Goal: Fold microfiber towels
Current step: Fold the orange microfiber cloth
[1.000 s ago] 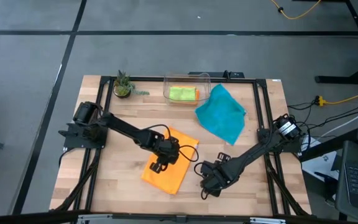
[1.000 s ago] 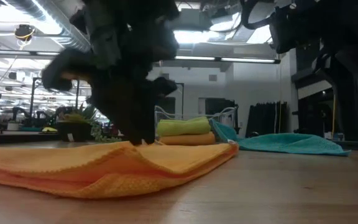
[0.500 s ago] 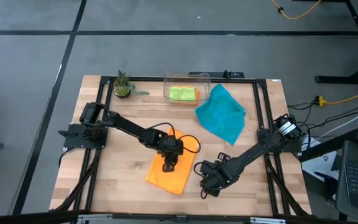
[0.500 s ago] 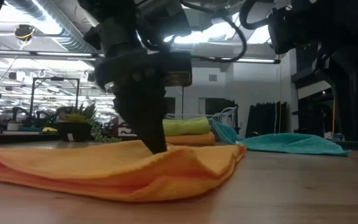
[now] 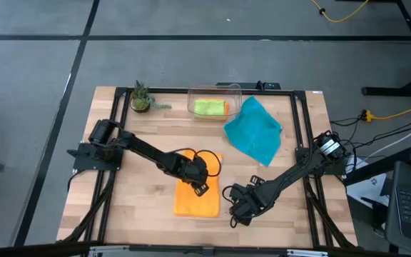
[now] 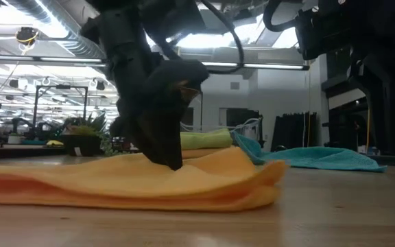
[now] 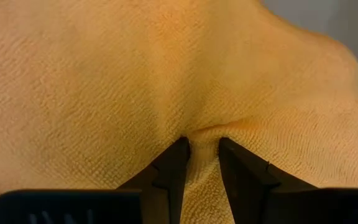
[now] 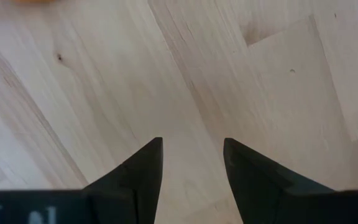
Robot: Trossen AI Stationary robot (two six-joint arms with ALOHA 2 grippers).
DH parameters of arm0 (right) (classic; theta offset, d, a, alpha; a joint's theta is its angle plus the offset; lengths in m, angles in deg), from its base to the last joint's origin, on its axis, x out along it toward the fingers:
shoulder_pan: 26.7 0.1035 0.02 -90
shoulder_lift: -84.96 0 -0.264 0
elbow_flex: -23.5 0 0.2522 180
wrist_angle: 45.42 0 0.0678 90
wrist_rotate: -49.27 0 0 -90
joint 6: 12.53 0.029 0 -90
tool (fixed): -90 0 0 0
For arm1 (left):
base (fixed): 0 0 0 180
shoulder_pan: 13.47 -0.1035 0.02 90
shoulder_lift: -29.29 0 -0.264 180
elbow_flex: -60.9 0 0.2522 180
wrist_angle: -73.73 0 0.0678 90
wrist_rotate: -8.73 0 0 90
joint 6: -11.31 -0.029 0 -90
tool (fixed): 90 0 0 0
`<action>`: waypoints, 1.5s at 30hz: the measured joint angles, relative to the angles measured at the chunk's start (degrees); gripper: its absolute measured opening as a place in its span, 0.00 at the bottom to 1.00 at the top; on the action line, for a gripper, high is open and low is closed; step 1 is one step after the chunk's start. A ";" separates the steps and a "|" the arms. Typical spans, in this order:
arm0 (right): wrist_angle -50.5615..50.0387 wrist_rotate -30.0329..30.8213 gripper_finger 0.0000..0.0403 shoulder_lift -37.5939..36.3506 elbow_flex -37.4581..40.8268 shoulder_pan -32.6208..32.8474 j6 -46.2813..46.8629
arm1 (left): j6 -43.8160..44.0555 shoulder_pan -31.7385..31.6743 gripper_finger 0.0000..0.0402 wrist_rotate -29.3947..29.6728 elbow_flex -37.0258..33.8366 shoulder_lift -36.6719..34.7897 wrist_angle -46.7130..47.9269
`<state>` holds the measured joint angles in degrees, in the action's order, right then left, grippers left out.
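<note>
Orange towel (image 5: 198,198) lies lengthwise under the left gripper (image 7: 202,149), jaws pressed part open on its fabric; the right gripper (image 8: 192,155) (jaws apart, empty) waits just beside.

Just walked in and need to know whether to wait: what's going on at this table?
The robot is folding towels. Its left gripper is pressing, jaws part open, on the orange towel lying mid-table. The right gripper sits open over bare wood beside it, holding nothing. A teal towel lies unfolded farther back, and folded green and orange towels sit in the clear bin.
</note>
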<state>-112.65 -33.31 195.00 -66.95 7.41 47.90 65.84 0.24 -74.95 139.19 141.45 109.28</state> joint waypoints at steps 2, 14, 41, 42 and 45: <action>0.06 -0.01 0.43 0.00 0.00 0.00 0.02 | 5.74 1.18 0.23 2.51 0.00 0.00 0.40; 0.01 -0.02 0.43 0.00 0.00 0.05 -0.90 | 0.19 4.82 0.19 11.11 2.28 -5.73 3.56; 0.71 3.51 0.43 0.00 0.00 -0.54 -3.84 | -20.70 7.39 0.32 8.69 3.13 -12.25 11.42; 0.87 3.51 0.43 0.00 0.00 -0.73 -4.06 | -20.38 7.92 0.32 8.25 3.13 -12.78 12.51; 1.24 3.51 0.43 0.00 0.00 -1.40 -5.60 | -20.15 9.54 0.33 8.26 3.17 -14.43 14.63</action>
<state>-111.40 -29.79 195.00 -66.95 6.01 42.30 45.70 9.77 -66.69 142.36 127.01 123.91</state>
